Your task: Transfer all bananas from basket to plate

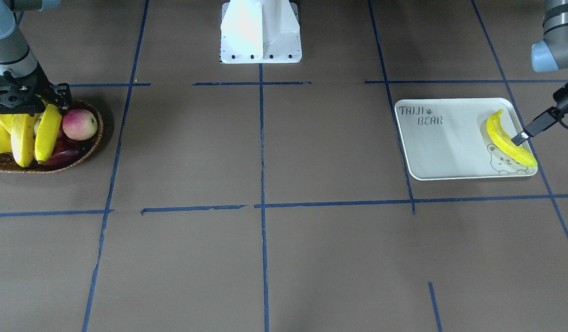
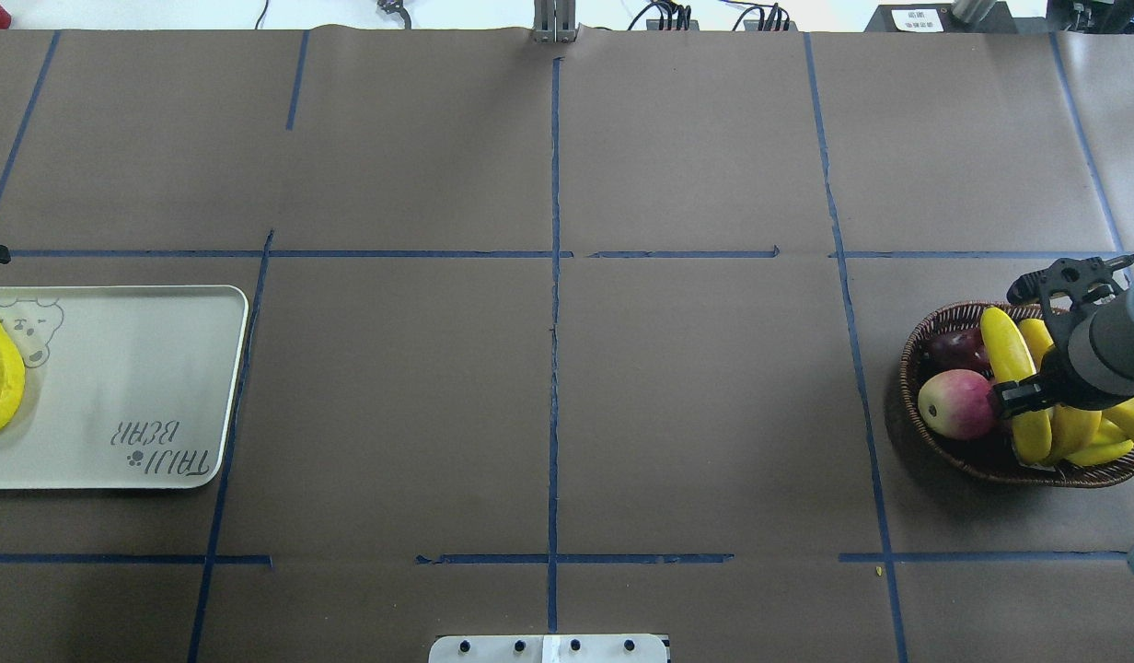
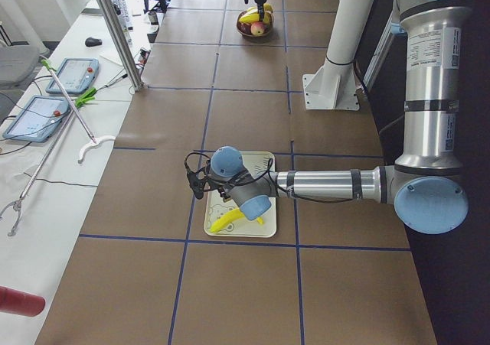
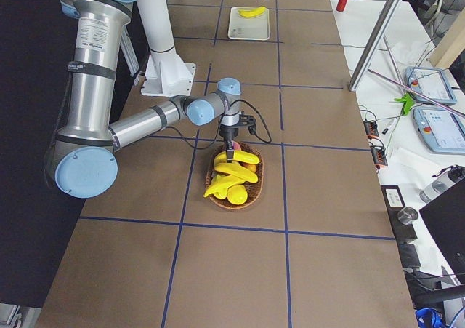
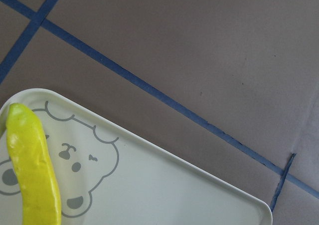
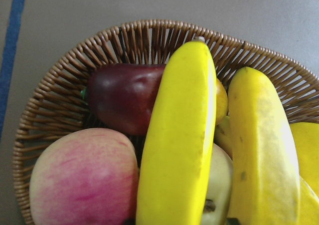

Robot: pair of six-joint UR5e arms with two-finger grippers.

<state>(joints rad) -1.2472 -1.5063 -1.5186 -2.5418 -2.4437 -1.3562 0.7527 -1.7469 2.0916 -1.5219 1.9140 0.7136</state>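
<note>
One banana (image 1: 507,140) lies free on the right side of the cream plate (image 1: 445,147), over the bear drawing; it also shows in the left wrist view (image 5: 35,170). My left gripper (image 1: 526,133) hovers above it, one slim finger (image 1: 537,124) showing with its pad bare, so it is open and empty. The wicker basket (image 2: 935,322) holds three more bananas. My right gripper (image 2: 1036,368) is down over the nearest banana (image 2: 1013,359), which fills the right wrist view (image 6: 179,135). It is partly open, but I cannot tell whether it is closing.
A pink-red round fruit (image 2: 955,403) and a dark red fruit (image 2: 958,348) lie beside the bananas in the basket. The white robot base (image 1: 261,32) stands at mid table. Blue tape lines cross the brown table between basket and plate.
</note>
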